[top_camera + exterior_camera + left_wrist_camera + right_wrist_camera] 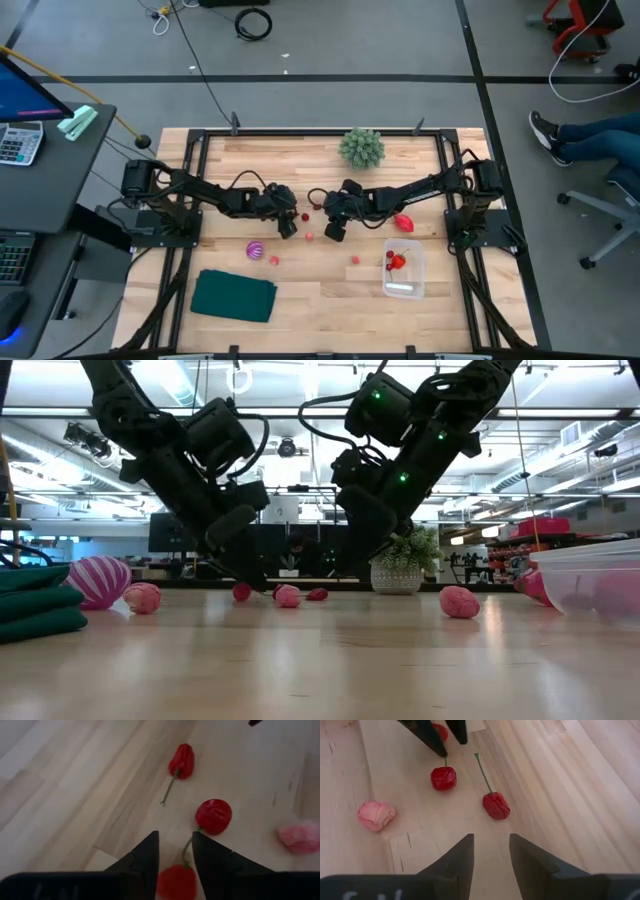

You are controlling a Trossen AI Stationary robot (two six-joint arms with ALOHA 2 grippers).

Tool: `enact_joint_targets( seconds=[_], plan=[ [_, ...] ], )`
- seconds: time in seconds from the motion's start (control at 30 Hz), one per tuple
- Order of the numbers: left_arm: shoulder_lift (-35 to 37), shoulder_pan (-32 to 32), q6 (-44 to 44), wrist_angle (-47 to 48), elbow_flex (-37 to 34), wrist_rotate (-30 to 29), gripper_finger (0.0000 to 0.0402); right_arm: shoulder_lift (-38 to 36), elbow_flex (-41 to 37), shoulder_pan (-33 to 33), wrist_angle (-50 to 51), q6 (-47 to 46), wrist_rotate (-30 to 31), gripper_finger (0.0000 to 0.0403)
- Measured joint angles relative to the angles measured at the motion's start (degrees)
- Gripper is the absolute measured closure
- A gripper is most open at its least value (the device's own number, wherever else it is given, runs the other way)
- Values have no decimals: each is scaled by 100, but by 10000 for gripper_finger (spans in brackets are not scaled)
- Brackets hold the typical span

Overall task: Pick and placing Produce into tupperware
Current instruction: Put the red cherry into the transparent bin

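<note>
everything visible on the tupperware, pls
The tupperware is a small clear plastic tub, rectangular with rounded corners, open-topped and upright on the table's near right part. A few red pieces lie in its far end. Neither gripper touches it. In the low view its translucent wall shows pink shapes through it.

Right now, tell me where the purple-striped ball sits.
In the high view the purple-striped ball lies left of centre on the table, beside a pink piece, just above the green cloth.
</note>
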State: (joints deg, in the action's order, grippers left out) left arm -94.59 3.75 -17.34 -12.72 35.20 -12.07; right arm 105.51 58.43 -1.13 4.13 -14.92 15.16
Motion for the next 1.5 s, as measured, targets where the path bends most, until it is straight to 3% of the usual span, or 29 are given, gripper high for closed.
enact_joint_targets(
  seconds=[0.43,0.7,0.9,1.23,1.5],
  plan=[
    [7,-2,11,-95,-2,6,392,0,0,0,6,0,0,270],
    [7,-85,197,-754,-2,6,395,-202,0,7,342,7,-65,270],
    [7,-359,262,-1243,202,42,396,-1419,0,75,1797,-599,-49,270],
    [-136,-909,1561,-1278,1926,271,397,-3008,2,1156,3996,-2173,966,270],
    [-1522,-1058,2207,-1001,3865,814,398,-3441,0,1678,4560,-2576,1220,270]
  ],
)
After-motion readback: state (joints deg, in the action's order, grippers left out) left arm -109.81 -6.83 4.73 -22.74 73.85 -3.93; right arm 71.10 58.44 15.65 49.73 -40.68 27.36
